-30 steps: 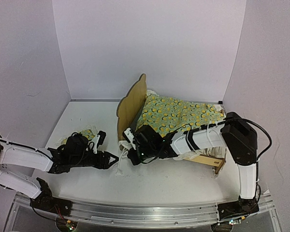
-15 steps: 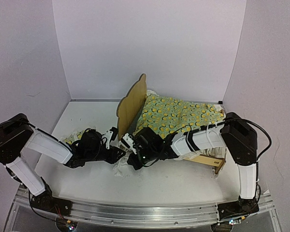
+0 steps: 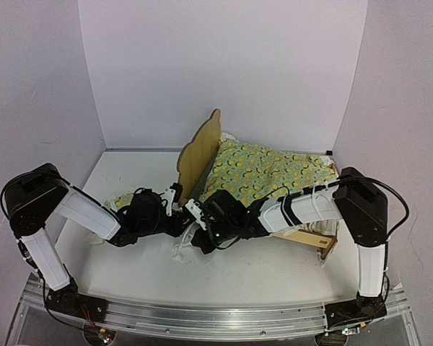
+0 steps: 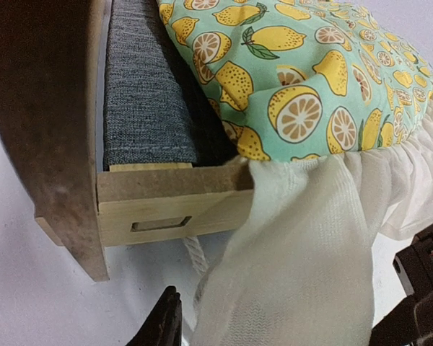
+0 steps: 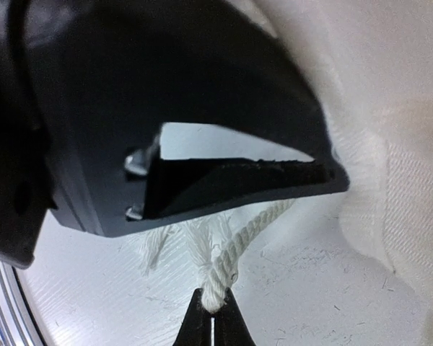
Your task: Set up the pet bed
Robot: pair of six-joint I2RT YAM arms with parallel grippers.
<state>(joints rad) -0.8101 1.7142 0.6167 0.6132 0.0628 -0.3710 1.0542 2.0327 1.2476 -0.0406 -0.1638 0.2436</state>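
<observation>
Found the white desk (image 3: 274,270) carrying everything, with the pet bed (image 3: 314,240) standing toward its back, headboard (image 3: 199,154) upright. Saw the lemon-print quilt (image 3: 263,169) spread over most of the pet bed, white ruffle spilling over the bed's near rail (image 4: 173,205) close to the headboard, a strip of grey base panel (image 4: 144,94) left bare between quilt and headboard. Noted the left arm (image 3: 86,213) and right arm (image 3: 303,205) stretched low, meeting at the bed's near corner by the headboard. Read the left end effector (image 3: 177,212) as closing on the quilt's ruffle, the cloth filling the gap between its fingers and running gathered up to the rail. Found the right end effector (image 5: 213,317) pinched fully closed on a white cord (image 5: 234,245) hanging below that same rail. Spotted the small matching pillow (image 3: 124,197) lying on the desk off the bed's headboard end, apart from the frame, partly behind the left arm. Judged the step in hand to be dressing the quilt at the head corner. Judged the next move to call for drawing the ruffle level along the rail without dragging the light frame, then releasing and fetching the pillow to the bare grey strip. Counted as obstacles the crowding of two end effectors at one corner and the right arm lying across the bed's near side.
</observation>
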